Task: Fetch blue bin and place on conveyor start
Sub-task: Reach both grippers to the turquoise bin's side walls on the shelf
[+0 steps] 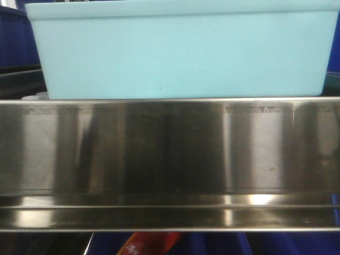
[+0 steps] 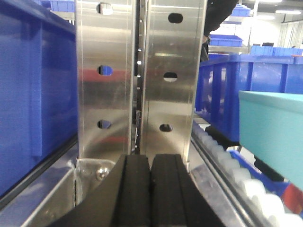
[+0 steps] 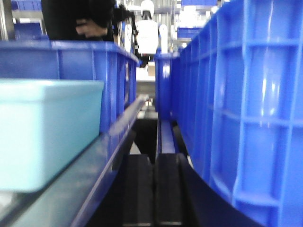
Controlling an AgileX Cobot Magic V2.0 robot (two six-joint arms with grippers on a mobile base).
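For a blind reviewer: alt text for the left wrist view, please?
The left gripper, jaws shut, faces a slotted steel post. The pale blue bin sits at right near white rollers; a dark blue crate fills the left.

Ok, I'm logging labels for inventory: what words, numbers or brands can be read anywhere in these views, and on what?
No text can be read in any view.
Pale marks on the red-orange item below the steel rail: too blurred to read.
The blue bin and the dark blue crates: no lettering visible.
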